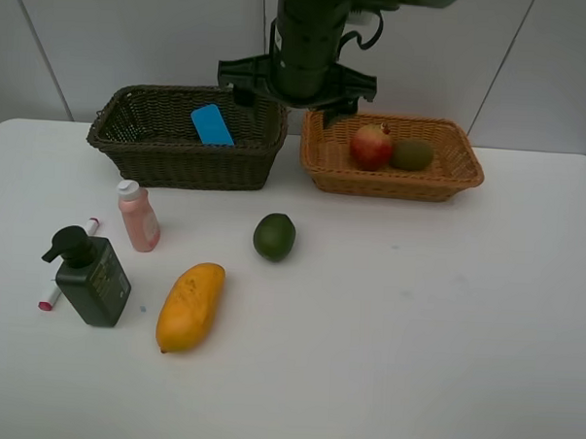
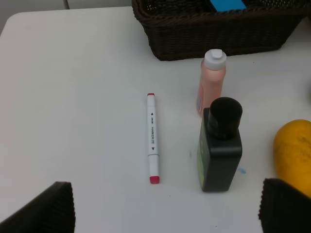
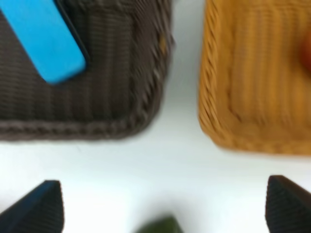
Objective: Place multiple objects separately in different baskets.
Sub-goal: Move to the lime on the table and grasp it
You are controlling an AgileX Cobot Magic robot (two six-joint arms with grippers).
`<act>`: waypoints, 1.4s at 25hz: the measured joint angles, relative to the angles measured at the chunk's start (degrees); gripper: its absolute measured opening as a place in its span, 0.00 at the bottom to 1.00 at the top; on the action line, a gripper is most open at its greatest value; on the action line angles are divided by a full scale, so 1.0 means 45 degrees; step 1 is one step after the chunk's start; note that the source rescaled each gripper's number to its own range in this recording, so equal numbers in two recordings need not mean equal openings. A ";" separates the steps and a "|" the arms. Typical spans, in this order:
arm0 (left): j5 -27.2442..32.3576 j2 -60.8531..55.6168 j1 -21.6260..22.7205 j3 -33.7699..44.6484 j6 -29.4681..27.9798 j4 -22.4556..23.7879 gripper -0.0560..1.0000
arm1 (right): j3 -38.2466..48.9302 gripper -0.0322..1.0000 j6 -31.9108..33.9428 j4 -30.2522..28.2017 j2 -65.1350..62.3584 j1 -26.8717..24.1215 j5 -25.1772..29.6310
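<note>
The dark basket (image 1: 179,166) holds the blue eraser (image 1: 212,125). In the orange-tan basket (image 1: 392,183) lie the pomegranate (image 1: 371,147) and the kiwi (image 1: 412,154). On the table are the avocado (image 1: 274,236), the yellow mango (image 1: 190,305), the pink bottle (image 1: 138,215), the pump bottle (image 1: 91,277) and the marker (image 2: 152,138). My right gripper (image 1: 297,82) hangs open above the gap between the baskets, nothing in it. My left gripper (image 2: 165,208) is open and empty near the marker and pump bottle (image 2: 220,145); the exterior view does not show it.
White table (image 1: 415,322) with a wall close behind the baskets. The pink bottle (image 2: 211,80) and pump bottle stand upright close together, with the marker lying just left of them. The yellow mango (image 2: 294,150) lies to the right of the pump bottle.
</note>
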 joint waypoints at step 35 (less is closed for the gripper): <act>0.0000 0.0000 0.0000 0.0000 0.0000 0.0000 1.00 | 0.0000 1.00 0.0342 0.2805 0.2129 0.0429 0.1318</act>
